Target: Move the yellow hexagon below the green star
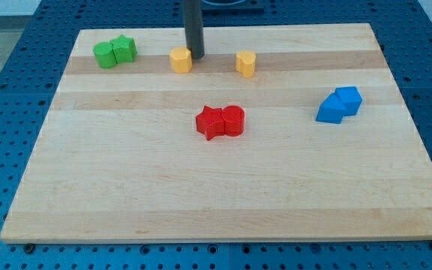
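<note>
The yellow hexagon (180,59) lies near the view's top, left of centre. The green star (124,48) sits at the top left, touching a rounder green block (105,54) on its left. The yellow hexagon is to the right of the green star and slightly lower. My tip (194,57) is down on the board against the hexagon's right side, with the dark rod rising out of the view's top.
A second yellow block (246,64) lies right of my tip. A red star (210,122) and a red round block (233,120) touch at the board's middle. Two blue blocks (340,105) sit together at the right. The wooden board (216,195) ends on blue pegboard.
</note>
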Robot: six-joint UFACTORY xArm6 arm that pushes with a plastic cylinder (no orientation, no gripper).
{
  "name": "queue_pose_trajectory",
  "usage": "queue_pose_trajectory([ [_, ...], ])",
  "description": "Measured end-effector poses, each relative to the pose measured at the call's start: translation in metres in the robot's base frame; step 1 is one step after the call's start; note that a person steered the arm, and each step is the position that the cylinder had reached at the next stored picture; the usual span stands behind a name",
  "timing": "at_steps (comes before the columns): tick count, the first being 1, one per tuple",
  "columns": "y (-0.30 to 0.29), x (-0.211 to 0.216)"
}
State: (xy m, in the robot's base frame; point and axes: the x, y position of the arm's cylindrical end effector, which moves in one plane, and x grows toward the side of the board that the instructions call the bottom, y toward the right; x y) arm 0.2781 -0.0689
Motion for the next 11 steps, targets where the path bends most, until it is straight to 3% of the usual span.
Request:
queue_pose_trajectory([
  [2, -0.05, 0.033],
  [4, -0.003, 0.068],
  [5, -0.006, 0.113],
  [6, -0.013, 0.117],
  [7, -0.061, 0.074],
  [8, -0.075, 0.064],
  [11, -0.104, 0.057],
])
